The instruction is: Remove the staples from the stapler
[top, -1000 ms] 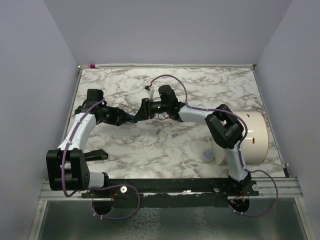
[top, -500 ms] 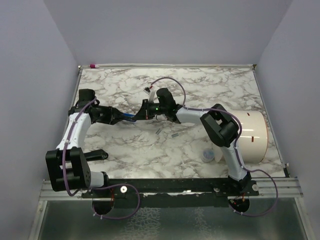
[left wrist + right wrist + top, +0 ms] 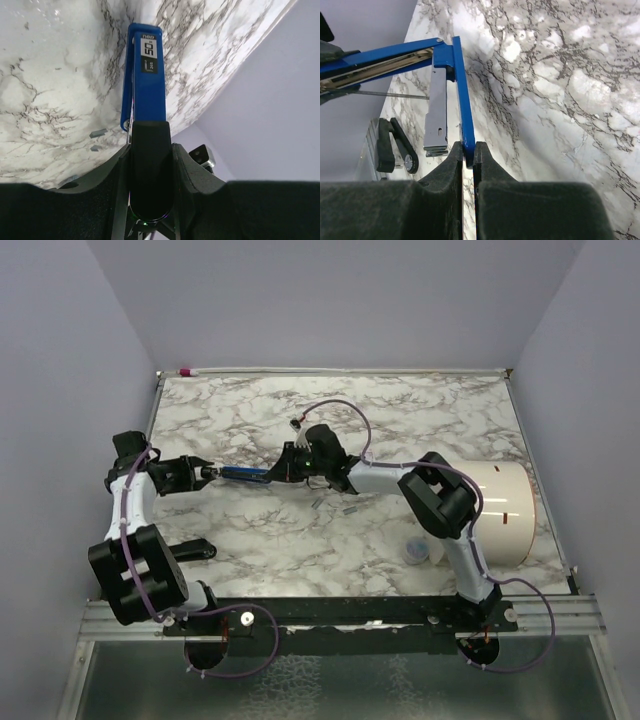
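my left gripper (image 3: 207,471) and right gripper (image 3: 279,473) each squeeze one end of the blue stapler (image 3: 243,475). it hangs open, long way left to right, mid frame. staples (image 3: 350,508) sit lower right.

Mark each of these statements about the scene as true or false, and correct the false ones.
1. The left tool and the right tool each grip one end of the blue stapler. True.
2. The stapler is folded shut. False: it is swung open, with its silvery magazine exposed.
3. Loose staples lie on the marble table. True.
4. The right tool's jaws stand wide open. False: they are shut on a thin blue part of the stapler.
5. The white cylinder stands at the table's left side. False: it is at the right side.
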{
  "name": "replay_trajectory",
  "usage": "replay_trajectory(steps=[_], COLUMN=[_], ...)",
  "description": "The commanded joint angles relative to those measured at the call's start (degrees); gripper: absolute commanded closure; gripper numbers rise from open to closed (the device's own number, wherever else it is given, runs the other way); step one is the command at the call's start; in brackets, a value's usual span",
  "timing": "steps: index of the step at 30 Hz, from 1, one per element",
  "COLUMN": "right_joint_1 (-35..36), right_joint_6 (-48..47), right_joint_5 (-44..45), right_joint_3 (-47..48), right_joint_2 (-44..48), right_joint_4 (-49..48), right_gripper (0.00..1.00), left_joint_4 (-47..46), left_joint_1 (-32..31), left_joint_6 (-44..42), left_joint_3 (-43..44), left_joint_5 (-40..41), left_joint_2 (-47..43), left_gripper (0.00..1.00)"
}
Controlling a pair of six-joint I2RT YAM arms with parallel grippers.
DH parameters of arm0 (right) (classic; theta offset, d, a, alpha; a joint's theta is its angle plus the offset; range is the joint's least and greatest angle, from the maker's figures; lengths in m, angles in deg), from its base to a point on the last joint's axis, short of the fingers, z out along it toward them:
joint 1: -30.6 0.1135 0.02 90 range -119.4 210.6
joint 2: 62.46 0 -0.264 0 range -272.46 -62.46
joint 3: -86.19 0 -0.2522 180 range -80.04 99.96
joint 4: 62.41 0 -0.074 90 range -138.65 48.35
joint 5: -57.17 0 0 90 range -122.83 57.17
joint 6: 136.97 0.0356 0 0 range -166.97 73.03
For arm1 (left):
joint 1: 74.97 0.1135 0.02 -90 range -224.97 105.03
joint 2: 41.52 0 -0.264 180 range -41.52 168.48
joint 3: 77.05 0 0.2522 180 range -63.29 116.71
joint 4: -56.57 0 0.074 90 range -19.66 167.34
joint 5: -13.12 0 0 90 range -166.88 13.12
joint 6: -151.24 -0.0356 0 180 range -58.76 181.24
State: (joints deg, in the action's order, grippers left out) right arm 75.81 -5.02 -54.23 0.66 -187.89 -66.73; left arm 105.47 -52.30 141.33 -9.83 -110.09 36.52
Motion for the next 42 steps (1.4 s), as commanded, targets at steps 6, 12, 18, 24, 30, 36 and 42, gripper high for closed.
replay_trajectory(steps=[6,12,18,24,30,36,42], right_joint_1=[-1.9,-2.7,-3.0,-3.3,-3.8,-4.1,-4.4], right_joint_6=[1.6,2.4,3.7,3.9,4.7,5.9,6.5], right_joint_5=[6.7,6.8,6.5,5.9,2.2,0.9,0.0], right_joint_3=[-4.4,-4.0,-4.7,-4.8,-6.3,-7.8,-8.6], right_joint_2=[-5.4,-7.1,-7.8,-8.1,-8.3,-6.7,-5.5], right_joint_4=[10.8,12.1,12.0,12.1,10.1,8.7,7.8], right_gripper=[0.99,0.99,0.99,0.99,0.99,0.99,0.99], left_joint_4=[-8.7,-8.0,-4.8,-3.5,-1.6,-3.7,-3.0], left_joint_1=[11.3,13.1,13.0,12.3,9.6,4.9,3.5], left_joint_6=[-0.4,-2.2,-6.6,-7.9,-9.5,-8.4,-8.3], left_joint_3=[3.6,5.5,11.9,16.0,22.2,23.9,29.3], left_joint_5=[-1.3,0.5,9.4,14.3,16.8,18.5,22.0], left_joint_2=[0.7,6.2,13.3,18.7,26.3,29.3,34.0], left_gripper=[1.00,1.00,1.00,1.00,1.00,0.97,0.81])
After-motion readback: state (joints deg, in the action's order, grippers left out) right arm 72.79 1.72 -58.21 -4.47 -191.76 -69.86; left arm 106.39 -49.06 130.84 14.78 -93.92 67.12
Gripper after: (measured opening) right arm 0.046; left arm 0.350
